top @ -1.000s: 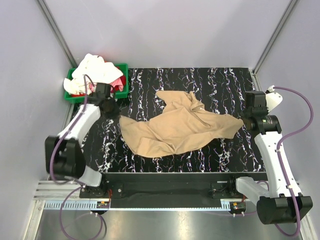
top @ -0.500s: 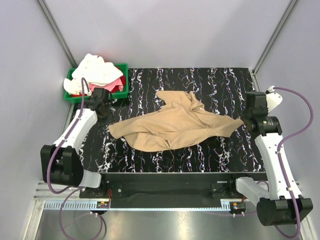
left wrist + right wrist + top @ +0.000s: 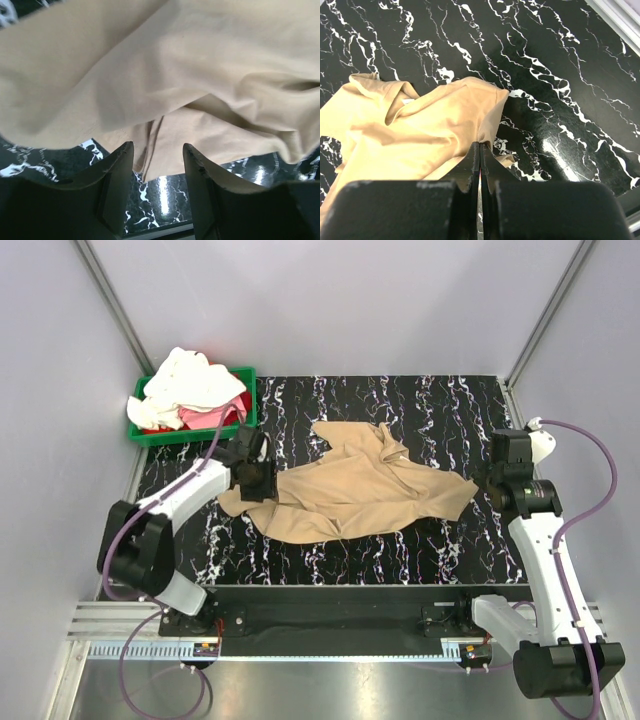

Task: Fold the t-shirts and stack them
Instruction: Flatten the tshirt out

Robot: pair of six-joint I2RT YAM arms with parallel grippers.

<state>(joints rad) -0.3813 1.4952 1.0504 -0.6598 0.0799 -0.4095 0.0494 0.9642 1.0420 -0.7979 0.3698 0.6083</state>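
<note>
left hand (image 3: 157,159) low, parted over tan t-shirt (image 3: 350,490), right hand (image 3: 479,150) seemingly pinching it.

1. A robotics lab test cell: plain pale panels (image 3: 330,300) on aluminium posts (image 3: 110,300) box in a marble-patterned counter (image 3: 400,405).
2. Left arm (image 3: 185,490) and right arm (image 3: 545,540), trailing purple cables (image 3: 600,480), are bolted at 6 o'clock.

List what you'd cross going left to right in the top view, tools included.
green bin → left tool → tan t-shirt → right tool
</note>
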